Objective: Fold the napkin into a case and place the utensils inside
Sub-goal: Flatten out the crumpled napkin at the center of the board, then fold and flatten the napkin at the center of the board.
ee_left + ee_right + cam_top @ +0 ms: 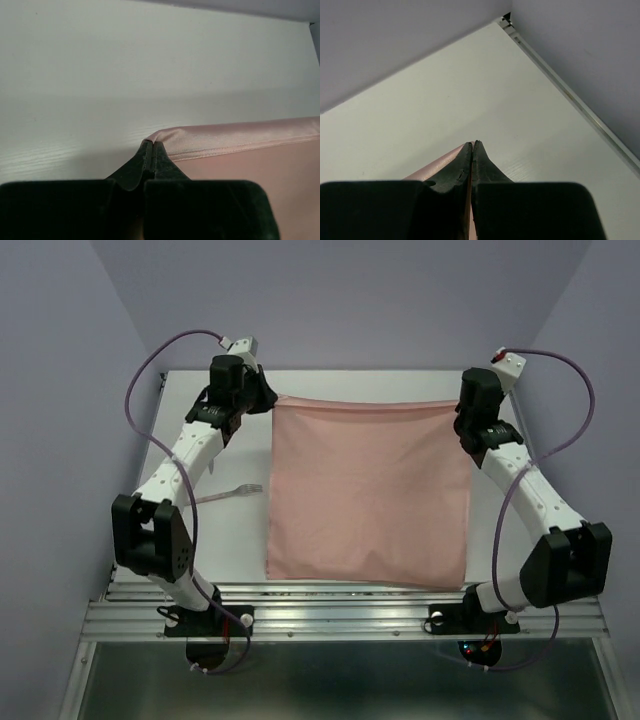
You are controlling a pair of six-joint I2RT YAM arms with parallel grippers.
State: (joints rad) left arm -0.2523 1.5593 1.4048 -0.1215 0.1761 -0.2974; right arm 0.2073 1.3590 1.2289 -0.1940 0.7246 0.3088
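The napkin (368,490) is spread as one open square, its far edge held up well above the white surface (232,540), unfolded, with faint creases across it. The left jaws are pressed together on the napkin's far-left corner, and the hem puckers at their tips in the left wrist view. The right jaws pinch its far-right corner the same way, with pink cloth showing beside them. A fork (243,490) rests just left of the napkin's left edge, tines toward it, its handle reaching toward the left arm (190,445).
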